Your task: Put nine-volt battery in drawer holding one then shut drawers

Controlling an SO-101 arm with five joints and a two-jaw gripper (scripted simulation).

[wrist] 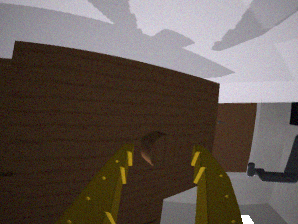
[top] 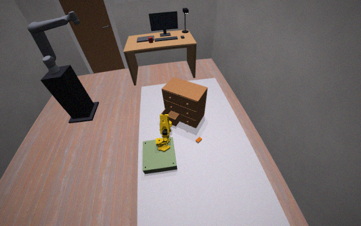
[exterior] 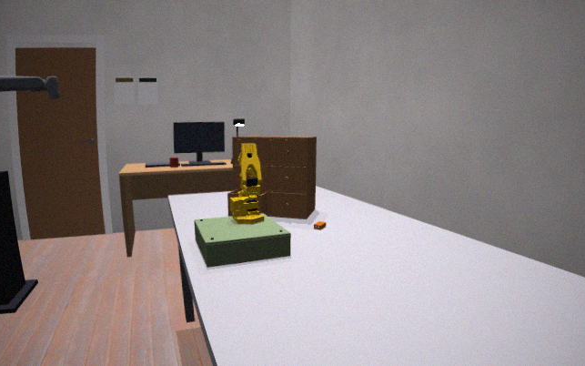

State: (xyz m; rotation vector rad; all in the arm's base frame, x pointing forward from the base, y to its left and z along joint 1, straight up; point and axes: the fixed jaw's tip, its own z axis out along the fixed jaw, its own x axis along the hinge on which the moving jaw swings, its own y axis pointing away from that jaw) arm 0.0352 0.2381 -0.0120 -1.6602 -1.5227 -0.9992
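Nine-volt battery (top: 199, 139): small orange block, lying flat on the white counter (top: 210, 180), to one side of the arm and in front of the chest, touching neither. Its terminals are too small to make out.

Chest of drawers (top: 187, 89): brown wood, three tiers of drawer fronts with small knobs, standing on the counter beyond the arm.

Bottom-left drawer (top: 173, 114): pulled partway out; the inside reads plain brown from above, contents cannot be told. The other drawers sit flush, contents hidden.

Arm (top: 165, 123): yellow, mounted on a green base plate (top: 151, 166), reaching toward the open drawer.

Hand (wrist: 162, 163): partly open, holding nothing. In the wrist view its two yellow fingers straddle a small round knob (wrist: 150, 143) on a dark wooden drawer front without touching it.
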